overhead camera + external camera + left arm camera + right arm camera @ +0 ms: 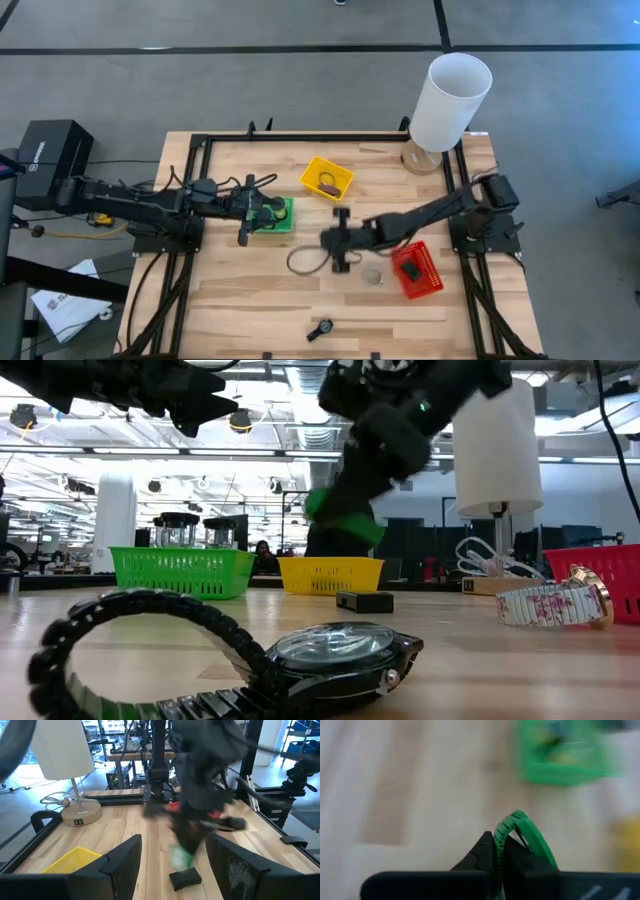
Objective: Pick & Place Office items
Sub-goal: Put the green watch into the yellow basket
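Note:
My right gripper [499,851] is shut on a green watch band [522,827] and hangs above the middle of the table [337,246], its fingers pointing toward the green mesh tray [560,755]. In the low view the green band [345,520] is lifted well off the wood. My left gripper [270,212] hovers open over the green tray [284,216], touching nothing. A black watch [300,660] lies near the table's near edge. A floral-band watch [545,603] and a dark block [365,601] rest on the wood. My right gripper pinches the green watch band between its two fingers, on a stretch of strap [501,836] beside the curve. The strap rises out of the fingertips and arches over to one side. It is lifted clear of the table.
The yellow tray [327,180] holds a brown oblong. The red tray [417,270] sits by the right arm and a pale ring-shaped item [373,276] lies beside it. A white lamp [450,95] stands at the far right corner. A thin loop [303,261] shows beside my right gripper.

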